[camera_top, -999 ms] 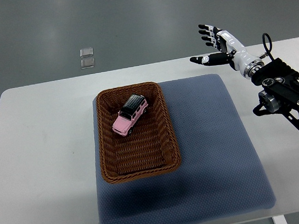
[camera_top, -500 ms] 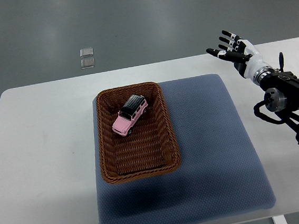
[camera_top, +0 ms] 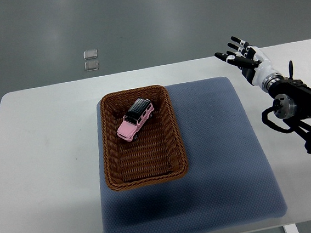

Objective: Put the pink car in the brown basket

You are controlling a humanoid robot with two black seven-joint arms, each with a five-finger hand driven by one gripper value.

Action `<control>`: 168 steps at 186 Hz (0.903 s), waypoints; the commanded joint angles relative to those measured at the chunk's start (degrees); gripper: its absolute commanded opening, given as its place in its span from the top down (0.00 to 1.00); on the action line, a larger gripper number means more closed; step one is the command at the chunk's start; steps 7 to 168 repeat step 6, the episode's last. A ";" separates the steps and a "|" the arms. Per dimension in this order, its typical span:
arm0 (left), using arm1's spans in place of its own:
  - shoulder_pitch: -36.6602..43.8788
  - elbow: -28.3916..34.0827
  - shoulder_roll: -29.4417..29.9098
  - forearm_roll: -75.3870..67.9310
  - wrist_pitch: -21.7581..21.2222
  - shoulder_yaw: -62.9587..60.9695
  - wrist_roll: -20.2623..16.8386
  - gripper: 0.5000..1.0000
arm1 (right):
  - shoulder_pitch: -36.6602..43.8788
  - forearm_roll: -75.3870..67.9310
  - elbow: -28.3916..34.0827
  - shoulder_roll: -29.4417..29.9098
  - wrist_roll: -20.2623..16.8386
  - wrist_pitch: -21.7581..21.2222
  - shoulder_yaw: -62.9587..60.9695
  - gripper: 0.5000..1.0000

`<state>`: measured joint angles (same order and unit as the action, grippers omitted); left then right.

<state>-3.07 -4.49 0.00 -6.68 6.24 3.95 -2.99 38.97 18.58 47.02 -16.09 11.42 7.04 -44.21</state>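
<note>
A pink toy car with a black roof lies inside the brown wicker basket, in its far half, pointing diagonally. The basket stands on the left part of a blue-grey mat. My right hand hovers over the table's far right corner, well to the right of the basket, with its fingers spread and nothing in them. The right arm comes in from the right edge. The left arm does not show.
The white table carries the mat and basket. Two small clear squares lie on the grey floor beyond the table's far edge.
My right hand has drawn back to the right and away from the basket, ending over the table's far right corner. The car and basket have not moved.
</note>
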 commanded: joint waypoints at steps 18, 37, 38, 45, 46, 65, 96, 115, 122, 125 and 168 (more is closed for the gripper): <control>-0.01 -0.09 0.00 0.00 0.00 0.00 0.00 0.00 | -0.56 0.14 -0.08 -0.17 0.01 0.08 0.26 0.17; -0.01 -0.09 0.00 0.00 0.00 0.00 0.00 0.00 | -0.56 0.14 -0.08 -0.17 0.01 0.08 0.26 0.17; -0.01 -0.09 0.00 0.00 0.00 0.00 0.00 0.00 | -0.56 0.14 -0.08 -0.17 0.01 0.08 0.26 0.17; -0.01 -0.09 0.00 0.00 0.00 0.00 0.00 0.00 | -0.56 0.14 -0.08 -0.17 0.01 0.08 0.26 0.17; -0.01 -0.09 0.00 0.00 0.00 0.00 0.00 0.00 | -0.56 0.14 -0.08 -0.17 0.01 0.08 0.26 0.17; -0.01 -0.09 0.00 0.00 0.00 0.00 0.00 0.00 | -0.56 0.14 -0.08 -0.17 0.01 0.08 0.26 0.17; -0.01 -0.09 0.00 0.00 0.00 0.00 0.00 0.00 | -0.56 0.14 -0.08 -0.17 0.01 0.08 0.26 0.17; -0.01 -0.09 0.00 0.00 0.00 0.00 0.00 0.00 | -0.56 0.14 -0.08 -0.17 0.01 0.08 0.26 0.17; -0.01 -0.09 0.00 0.00 0.00 0.00 0.00 0.00 | -0.56 0.14 -0.08 -0.17 0.01 0.08 0.26 0.17; -0.01 -0.09 0.00 0.00 0.00 0.00 0.00 0.00 | -0.56 0.14 -0.08 -0.17 0.01 0.08 0.26 0.17; -0.01 -0.09 0.00 0.00 0.00 0.00 0.00 0.00 | -0.56 0.14 -0.08 -0.17 0.01 0.08 0.26 0.17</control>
